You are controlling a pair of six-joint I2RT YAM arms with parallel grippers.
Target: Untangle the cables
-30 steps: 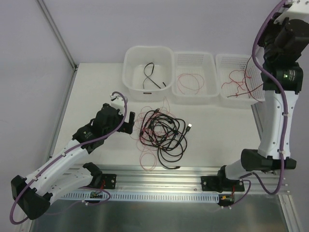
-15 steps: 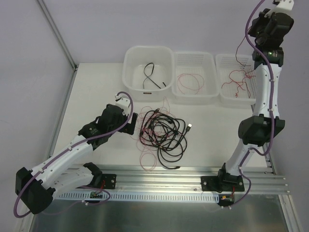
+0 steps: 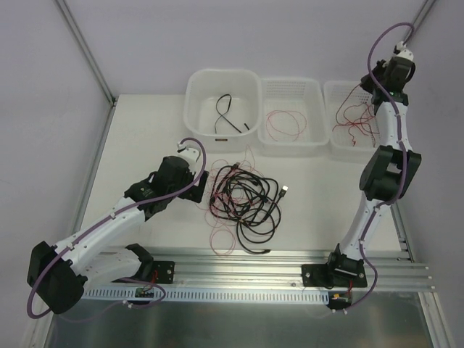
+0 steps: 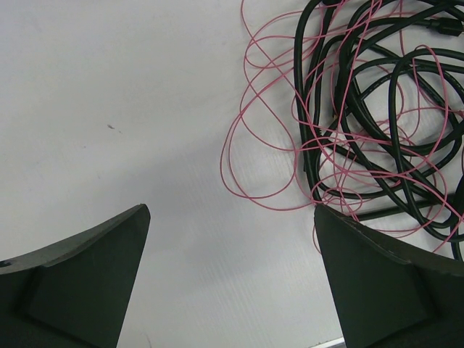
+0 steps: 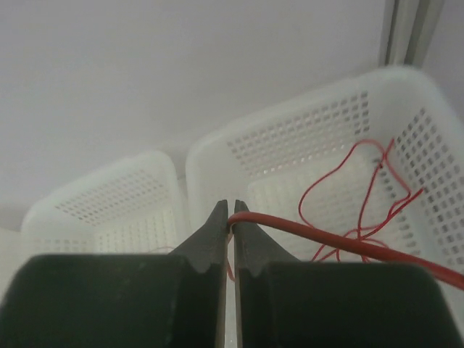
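A: Where is the tangle?
B: The cables (image 3: pixel 243 199) lie in one heap mid-table (image 3: pixel 145 130), black loops laced with thin red wire, with a plug end (image 3: pixel 285 190) poking out at the heap's 3 o'clock
A: And the left gripper (image 4: pixel 230 214)?
B: It hangs at the heap's 9 o'clock, jaws spread wide with nothing between them
A: Farther back?
B: Three bins at 12 o'clock: a solid tub (image 3: pixel 222 71) with one black cable (image 3: pixel 226 116), a middle basket (image 3: pixel 292 149) with a red loop (image 3: pixel 284 125), and a right basket (image 3: pixel 346 88)
A: The right gripper (image 5: pixel 232 210)?
B: At 2 o'clock, over the right basket, jaws pinched on a red wire (image 5: pixel 326 243) that trails into it
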